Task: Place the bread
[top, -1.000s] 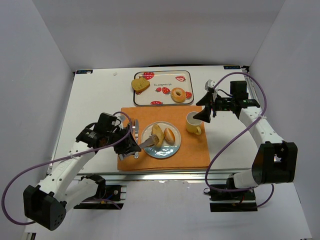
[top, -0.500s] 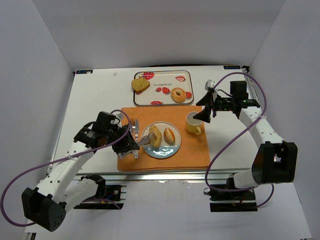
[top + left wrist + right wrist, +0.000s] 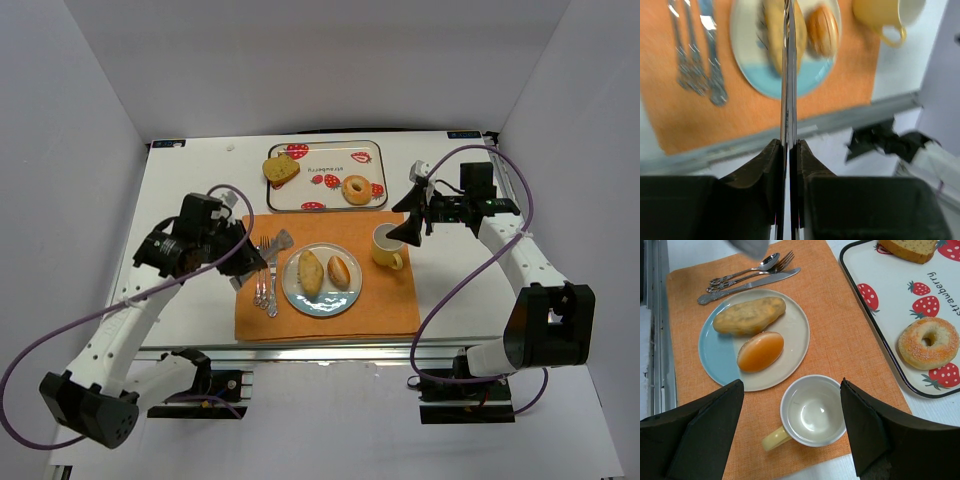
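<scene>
On the plate [image 3: 320,309], mid placemat [image 3: 390,300]: both pieces of the bread are down. The long roll [image 3: 312,271] is on the left and the round roll [image 3: 341,271] on the right, lying side by side and close, though I can't tell if they touch. Neither is in a jaw. The left gripper [image 3: 260,265] hangs off the plate's left side, above the top end of the cutlery [image 3: 264,280]. Its wrist view shows the fingers nearly shut on a thin metal utensil. The right gripper [image 3: 791,385] stands wide and empty, hovering over the cup [image 3: 813,410], just right of the plate. The toast [image 3: 281,170] and bagel [image 3: 356,189] sit on the strawberry tray [image 3: 325,147] at the back, well apart from the plate. My read is that the bread's placement is done and the step in hand is moving the held utensil clear of the plate. The next move is probably opening the left gripper. The left is already lifted, so the held utensil is clear of the fork and knife. When the right does move, it should go up before going sideways, since the cup rim is right under it.
</scene>
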Controlling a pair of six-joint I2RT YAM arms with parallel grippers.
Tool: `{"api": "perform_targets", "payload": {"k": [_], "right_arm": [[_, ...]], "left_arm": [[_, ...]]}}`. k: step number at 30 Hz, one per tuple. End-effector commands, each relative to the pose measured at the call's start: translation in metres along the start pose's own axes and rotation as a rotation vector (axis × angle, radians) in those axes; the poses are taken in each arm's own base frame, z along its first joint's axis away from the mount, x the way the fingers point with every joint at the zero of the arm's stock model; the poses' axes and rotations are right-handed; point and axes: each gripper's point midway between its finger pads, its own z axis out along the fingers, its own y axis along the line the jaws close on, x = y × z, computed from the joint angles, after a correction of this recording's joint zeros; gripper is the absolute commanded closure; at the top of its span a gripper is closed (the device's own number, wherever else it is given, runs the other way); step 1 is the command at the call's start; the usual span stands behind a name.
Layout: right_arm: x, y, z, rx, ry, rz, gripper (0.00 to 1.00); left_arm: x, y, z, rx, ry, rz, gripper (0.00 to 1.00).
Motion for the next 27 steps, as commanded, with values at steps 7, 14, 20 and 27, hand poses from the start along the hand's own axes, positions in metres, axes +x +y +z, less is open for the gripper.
{"api": "perform_targets", "payload": {"k": [7,14,20,27], "right_arm": [[-0.007,0.022,0.009,-0.053,0.038,-0.132,0.18],[-0.009,0.027,0.015,-0.05,0.063,-0.161,0.18],[-0.007,0.021,0.014,0.01,0.085,-0.146,0.18],[0.0,0.009,0.015,0.069,0.146,-0.075,0.11]], "left_arm": [[-0.139,0.088,0.026,-0.423,-0.29,0.408,1.0],[-0.193,0.166,0.051,-0.589,-0.412,0.552,1.0],[-0.186,0.205,0.085,-0.63,-0.351,0.592,0.76],[-0.165,0.237,0.103,-0.665,-0.231,0.526,0.54]]}}
